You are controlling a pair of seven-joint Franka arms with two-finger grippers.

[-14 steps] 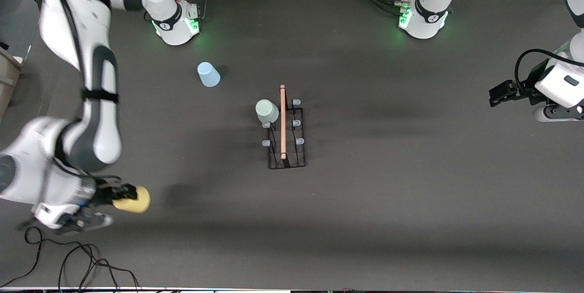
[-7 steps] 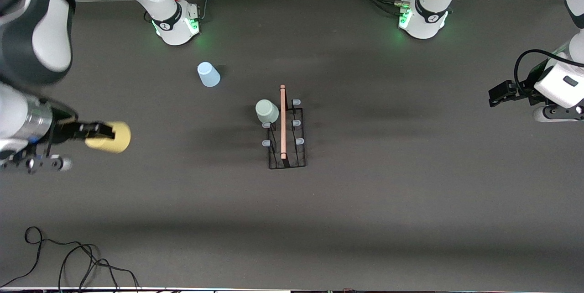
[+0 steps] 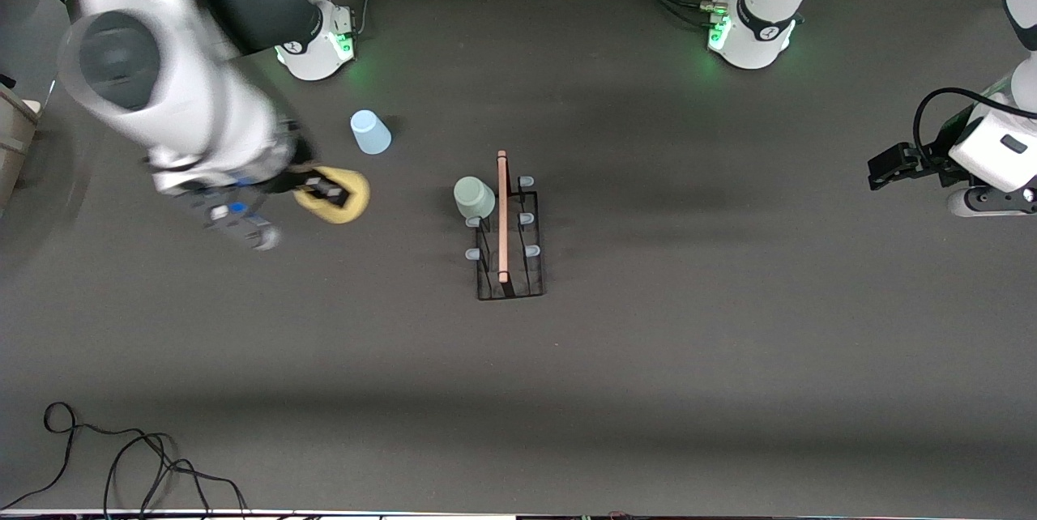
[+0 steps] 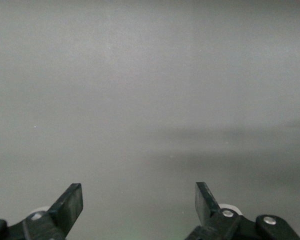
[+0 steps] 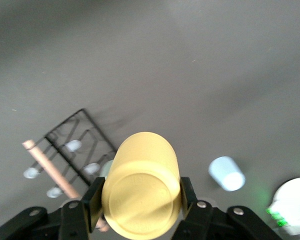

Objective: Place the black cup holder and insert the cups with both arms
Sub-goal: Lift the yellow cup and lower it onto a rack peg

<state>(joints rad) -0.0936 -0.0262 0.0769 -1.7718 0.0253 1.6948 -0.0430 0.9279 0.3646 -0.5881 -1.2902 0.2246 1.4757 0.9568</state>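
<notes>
Your right hand (image 3: 328, 194) pinches the yellow tapered plastic cup (image 5: 141, 191) between both fingers, up over the dark counter (image 3: 689, 358) between the light blue plastic cup (image 3: 369, 132) and the black wire cup holder (image 3: 508, 249). The pale green cup (image 3: 473, 198) sits on a holder peg. Your left hand (image 4: 139, 207) waits, fingers spread, at the left arm's end.
</notes>
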